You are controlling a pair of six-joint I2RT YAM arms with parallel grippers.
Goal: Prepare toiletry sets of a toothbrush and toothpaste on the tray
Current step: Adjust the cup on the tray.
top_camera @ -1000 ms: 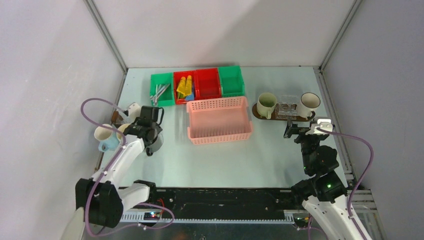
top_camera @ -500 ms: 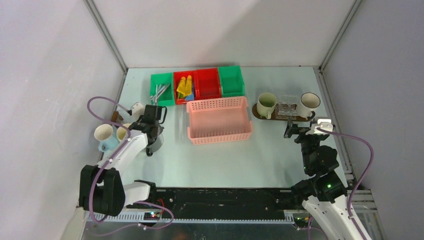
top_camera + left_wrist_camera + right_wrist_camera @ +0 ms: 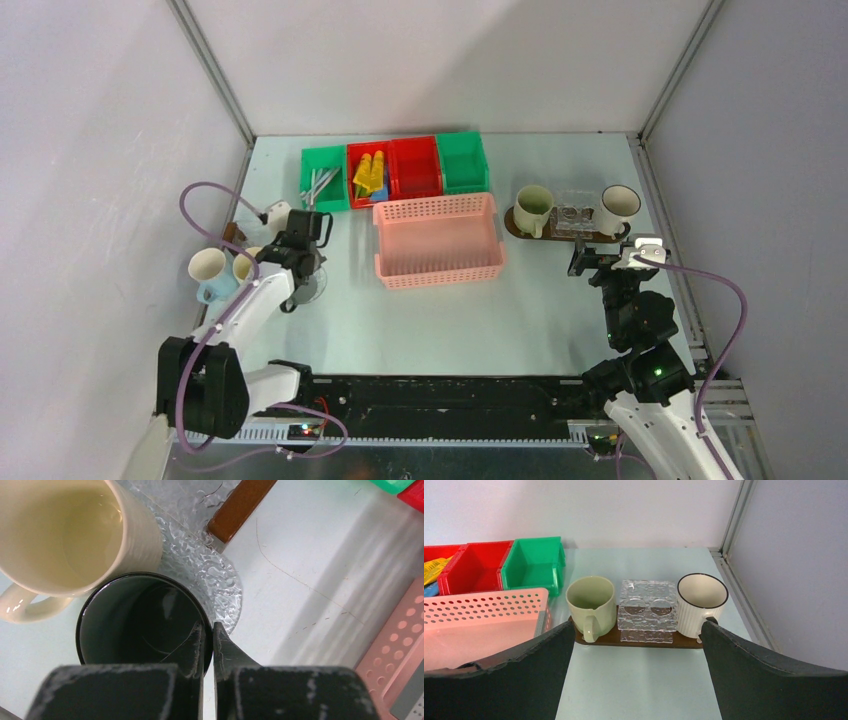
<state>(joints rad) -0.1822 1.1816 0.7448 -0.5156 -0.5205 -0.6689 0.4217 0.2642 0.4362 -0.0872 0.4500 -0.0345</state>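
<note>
My left gripper (image 3: 209, 630) is shut on the rim of a dark mug (image 3: 135, 620), one finger inside it and one outside. The mug stands partly on a clear patterned disc (image 3: 215, 575), touching a cream mug (image 3: 65, 530). In the top view the left gripper (image 3: 300, 278) is at the table's left. My right gripper (image 3: 636, 630) hangs open and empty in front of the brown tray (image 3: 599, 639). That tray carries a pale green mug (image 3: 591, 600), a white mug (image 3: 701, 600) and a clear holder (image 3: 647, 607). Tubes (image 3: 368, 175) and brushes (image 3: 322, 183) lie in bins.
A pink basket (image 3: 438, 240) sits mid-table, with green and red bins (image 3: 440, 165) behind it. A white mug (image 3: 207, 265) and a blue one (image 3: 215, 292) stand by the left wall. A brown board end (image 3: 240, 507) lies beside the disc.
My left jaws have closed onto the dark mug's rim, and the left wrist has shifted slightly. The right arm has not moved.
</note>
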